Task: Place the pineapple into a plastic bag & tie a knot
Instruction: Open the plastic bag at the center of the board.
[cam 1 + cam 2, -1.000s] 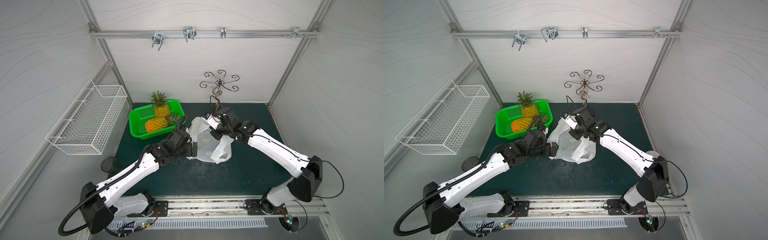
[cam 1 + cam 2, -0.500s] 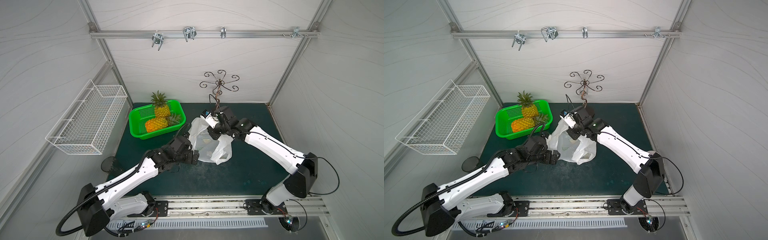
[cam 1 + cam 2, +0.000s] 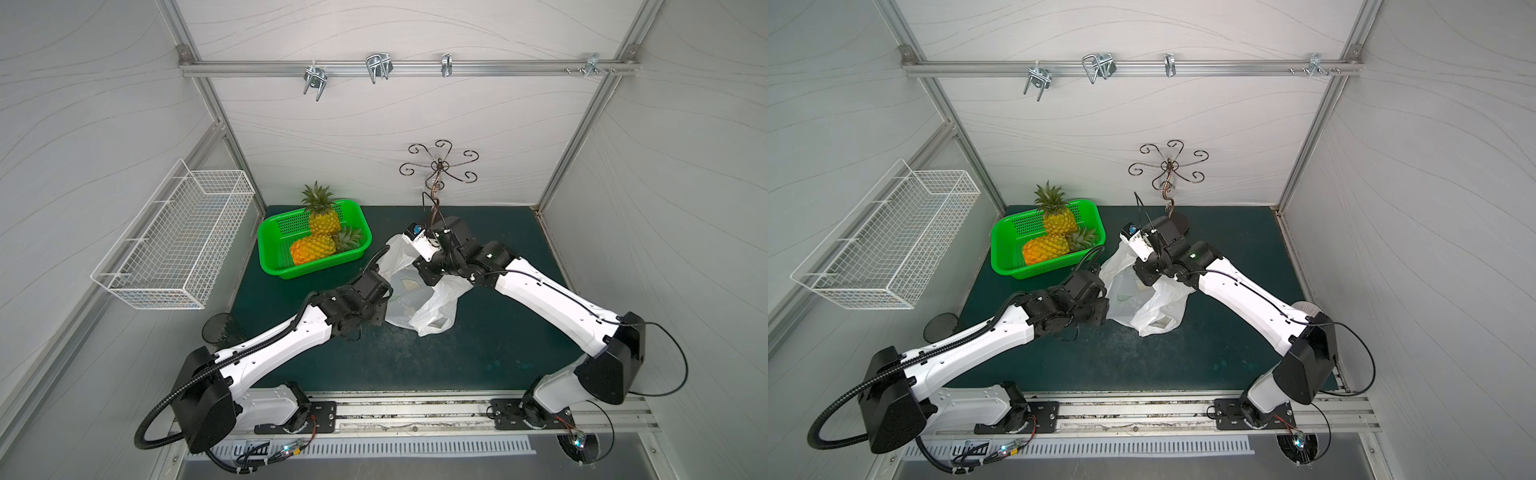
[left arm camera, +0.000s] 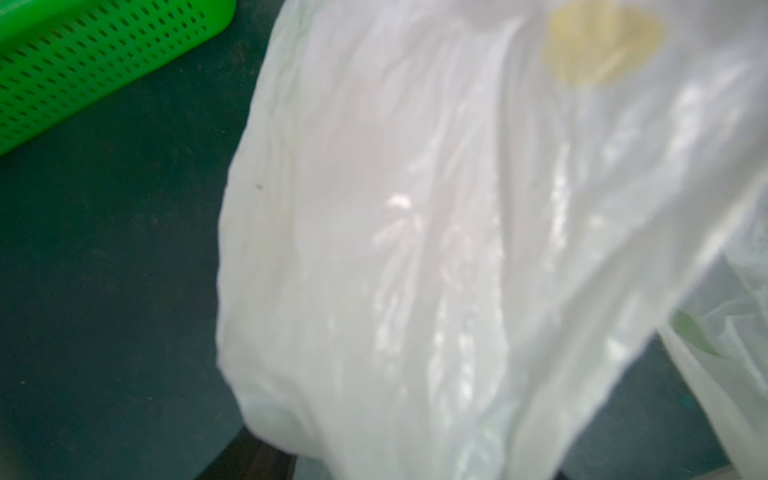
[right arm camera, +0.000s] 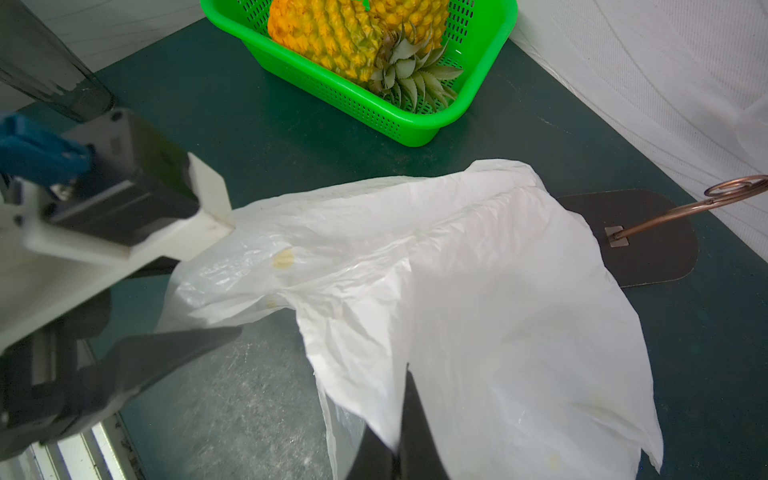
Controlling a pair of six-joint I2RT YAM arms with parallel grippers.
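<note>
The plastic bag (image 3: 432,309) is held partly raised above the dark green desk (image 3: 478,353), between the two arms. A fold of it is pinched in the fully closed right claw (image 5: 401,415). The left claw (image 3: 380,307) is pressed against the bag's side; whether it is gripped there cannot be told. Two pineapples (image 3: 311,249) are seen in the green basket (image 3: 270,257).

The plastic bag (image 3: 419,299) is spread at the middle of the mat (image 3: 457,361), between the left gripper (image 5: 232,276) and the right gripper (image 5: 395,440). Behind it to the left a perforated basket (image 3: 316,269) is set, with an upright pineapple (image 3: 322,216) at its back and a lying pineapple (image 3: 311,249) in front. A hook stand (image 3: 438,166) is placed just behind the bag; a wire basket (image 3: 174,241) is mounted on the left wall (image 3: 83,124).
</note>
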